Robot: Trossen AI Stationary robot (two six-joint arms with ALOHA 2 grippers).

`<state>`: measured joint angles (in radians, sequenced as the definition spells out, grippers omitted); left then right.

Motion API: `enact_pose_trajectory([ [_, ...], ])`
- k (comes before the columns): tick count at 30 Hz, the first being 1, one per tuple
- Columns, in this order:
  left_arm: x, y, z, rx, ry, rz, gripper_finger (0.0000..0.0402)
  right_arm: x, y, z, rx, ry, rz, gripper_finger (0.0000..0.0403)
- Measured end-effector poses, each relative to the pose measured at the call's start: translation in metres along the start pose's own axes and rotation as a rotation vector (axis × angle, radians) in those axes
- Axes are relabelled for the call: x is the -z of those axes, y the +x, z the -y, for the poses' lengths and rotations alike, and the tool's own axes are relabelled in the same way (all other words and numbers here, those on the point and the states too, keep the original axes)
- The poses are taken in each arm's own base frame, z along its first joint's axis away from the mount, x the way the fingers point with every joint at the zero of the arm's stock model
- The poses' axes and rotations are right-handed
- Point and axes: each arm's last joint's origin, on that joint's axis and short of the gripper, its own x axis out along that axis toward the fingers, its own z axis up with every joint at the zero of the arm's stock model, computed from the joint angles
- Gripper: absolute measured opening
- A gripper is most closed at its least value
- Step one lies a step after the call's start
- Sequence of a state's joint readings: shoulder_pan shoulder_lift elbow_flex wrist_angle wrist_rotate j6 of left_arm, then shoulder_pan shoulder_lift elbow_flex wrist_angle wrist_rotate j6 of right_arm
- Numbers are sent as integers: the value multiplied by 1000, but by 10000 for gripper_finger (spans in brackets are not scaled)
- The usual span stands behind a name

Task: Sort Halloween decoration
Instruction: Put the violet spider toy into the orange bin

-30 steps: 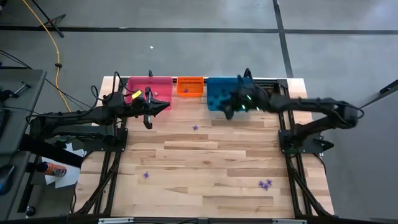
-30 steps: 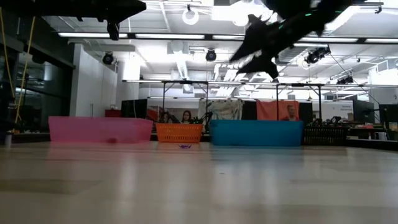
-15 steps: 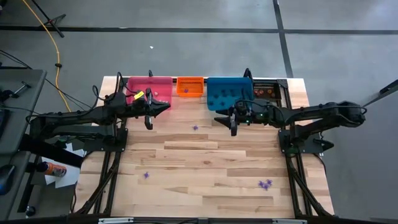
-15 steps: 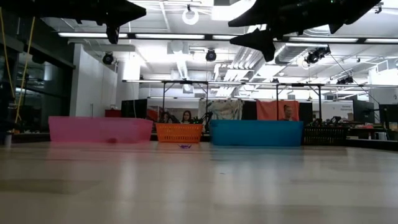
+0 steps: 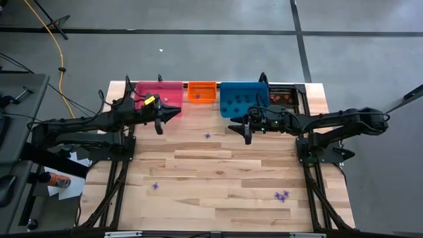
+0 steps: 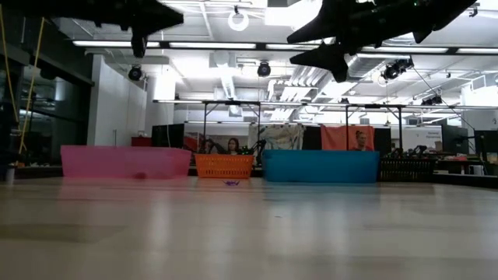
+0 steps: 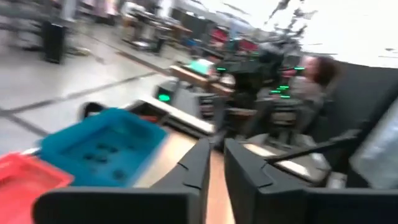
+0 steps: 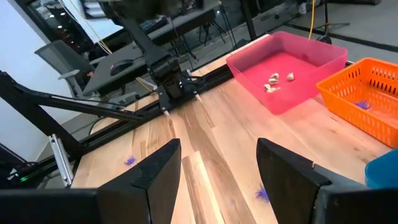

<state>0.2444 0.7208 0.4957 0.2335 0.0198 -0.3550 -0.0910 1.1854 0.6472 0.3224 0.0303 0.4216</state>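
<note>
L claw (image 5: 173,112) hangs above the near edge of the pink bin (image 5: 169,89), up off the bench (image 5: 218,178); in the left wrist view its 2 dark fingers (image 7: 200,165) stand close together w/ only a thin slit between them and nothing in that slit. Can't tell if they're fully pressed together or just cracked apart.

R claw (image 5: 236,125) hangs just in front of the blue bin (image 5: 241,98), also off the bench, fingers (image 8: 163,163) spread wide w/ nothing between them.

4 bins sit in a row along the far edge: pink, a small orange basket (image 5: 202,91), blue, then a black bin (image 5: 282,96) at the far R end.

Halloween decoration bits are scattered. 1 purple trinket (image 5: 207,135) lies on bare wood btw the 2 claws, a little nearer than both. Another purple trinket (image 5: 155,186) lies on the L side, nearer the front edge. A small purple cluster (image 5: 283,196) lies front R, well apart from the rest. Pale whitish pieces (image 8: 278,79) sit inside the pink bin, a purple piece (image 8: 362,105) inside the orange basket, dark bits (image 5: 234,102) in the blue bin. Contents of the black bin too small to tell.

Low view: 2 people (image 6: 233,146) beyond the bench, far back in the room.
</note>
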Motion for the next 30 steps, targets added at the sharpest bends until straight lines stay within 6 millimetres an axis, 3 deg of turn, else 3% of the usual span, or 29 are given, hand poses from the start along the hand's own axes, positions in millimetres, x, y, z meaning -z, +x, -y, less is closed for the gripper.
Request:
enact_pose_trajectory([
  [3,-13,-1,13,102,-46,-81,68,0,0,0,1,6,-3,204],
  [8,-11,-12,43,200,-139,-502,125,0,0,1,30,-2,9,204],
  [12,21,-28,72,210,-188,-857,147,0,0,1,38,-4,7,204],
  [17,67,-53,102,32,-91,-1169,150,2,0,2,48,-5,-8,204],
  [23,117,-64,137,-44,164,-1200,150,5,0,5,113,-9,-22,204],
  [30,169,-64,149,-121,358,-1287,150,6,0,6,128,-11,-40,204],
])
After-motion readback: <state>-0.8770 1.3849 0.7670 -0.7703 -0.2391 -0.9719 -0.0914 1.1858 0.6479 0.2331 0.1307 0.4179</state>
